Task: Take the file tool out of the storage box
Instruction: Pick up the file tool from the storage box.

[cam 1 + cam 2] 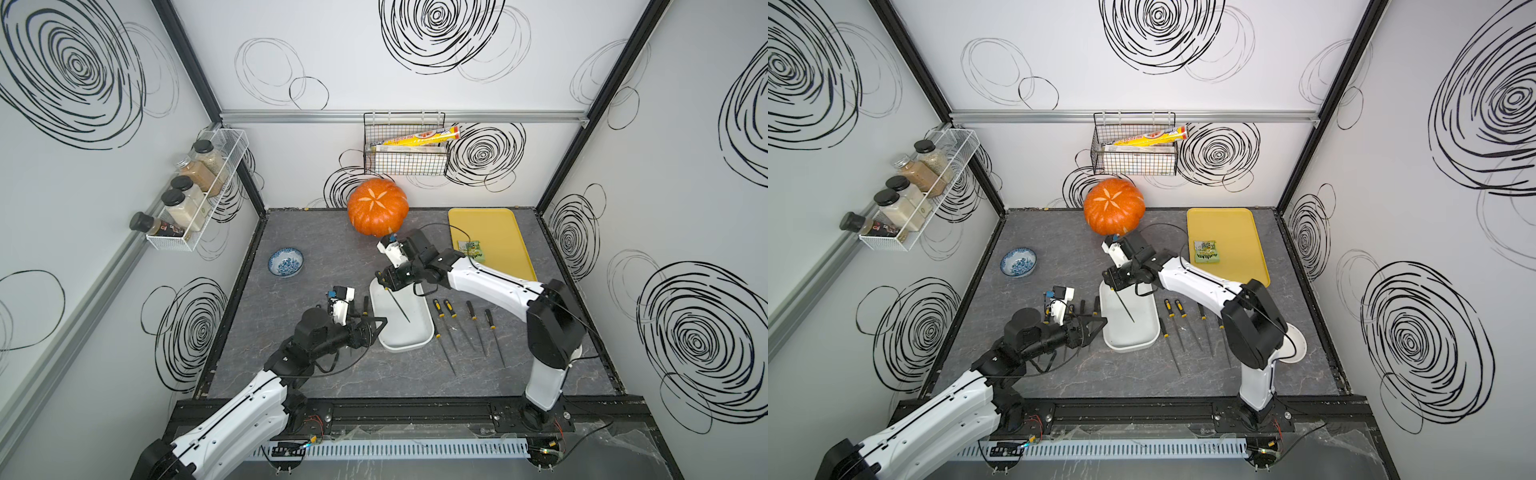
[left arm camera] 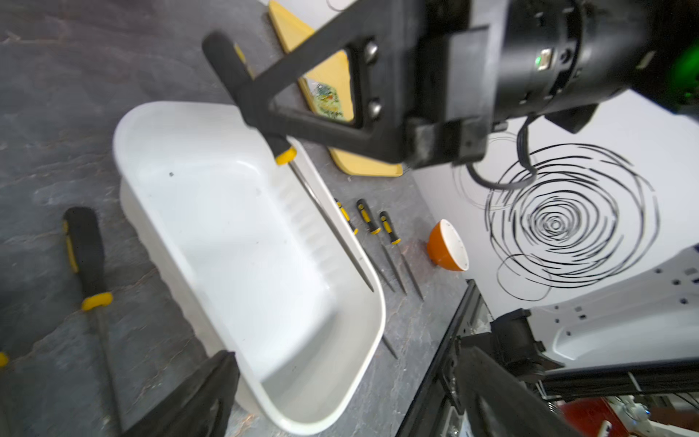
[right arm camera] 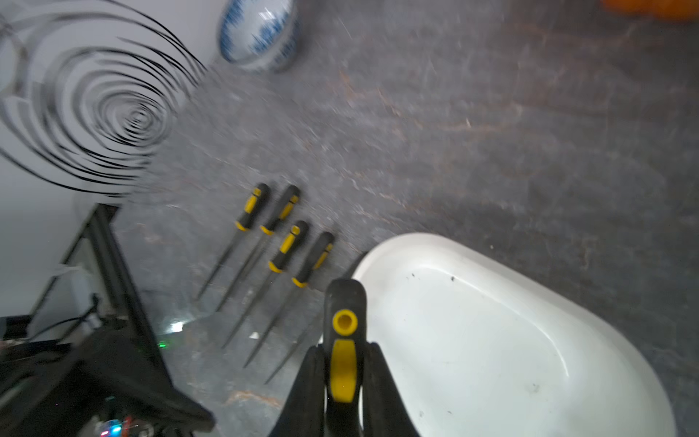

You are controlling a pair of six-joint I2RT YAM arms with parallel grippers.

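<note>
Pressure is being applied by the right gripper (image 3: 345,378) to the black-and-yellow handle of the file tool (image 1: 399,306), which is being clenched between both fingers at the lower centre of the right wrist view. In both top views the tool is being held near the frame's centre, with its handle up at the far end of the storage box (image 1: 415,332). Its thin blade is being slanted down over the white tub's interior. Whether the tip is touching the floor of the box cannot be told. The storage box is being shown resting on the grey table (image 1: 332,374), slightly below centre. The left gripper (image 1: 372,322) is being held wide open and empty just beside the box's left wall, lower left of centre. Loose files (image 1: 471,320) are being shown lying in a row on the table right of the box. More files (image 3: 287,242) are being shown on its other side, near the left gripper. A pumpkin (image 1: 377,205) is being seen above centre, a yellow tray (image 1: 490,224) at upper right, and a patterned bowl (image 1: 285,262) at left.
</note>
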